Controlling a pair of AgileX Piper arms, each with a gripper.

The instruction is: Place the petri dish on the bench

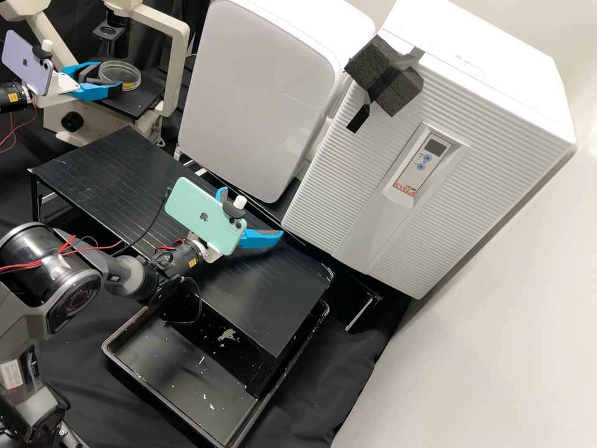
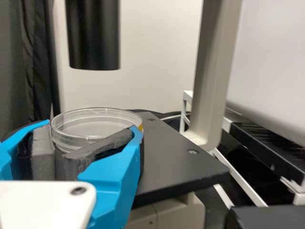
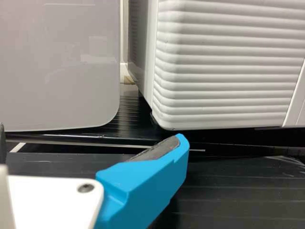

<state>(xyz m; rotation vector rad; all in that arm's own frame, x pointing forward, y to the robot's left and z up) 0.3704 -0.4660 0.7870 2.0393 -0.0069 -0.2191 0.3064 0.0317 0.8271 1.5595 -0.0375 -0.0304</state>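
At the microscope, left gripper at work: blue fingers drawn in round the petri dish, dark pads against its side. Reads as a pinch on the dish. Dish upright and roughly level, at the flat black stage, well below the black tube. Whether its base touches the stage or is just clear of it, cannot tell.

Over the bench, right gripper: fingers spread wide, nothing between them. Black tray lower down, partly under the bench's near edge.

Step in hand, as I judge it: taking the dish off the stage. Carrying and setting down are both undone; the task is in its early part. Right arm seems to have no job in this step.

Next move calls for a firm but light squeeze, a small straight lift, then a withdrawal that clears the tube and the pale upright before swinging over to the bench. Keep the dish level throughout; a lid could slide, and smooth round walls may turn in the pads. Lower to flat contact on the bench top, well apart from the right gripper, and only then let go.
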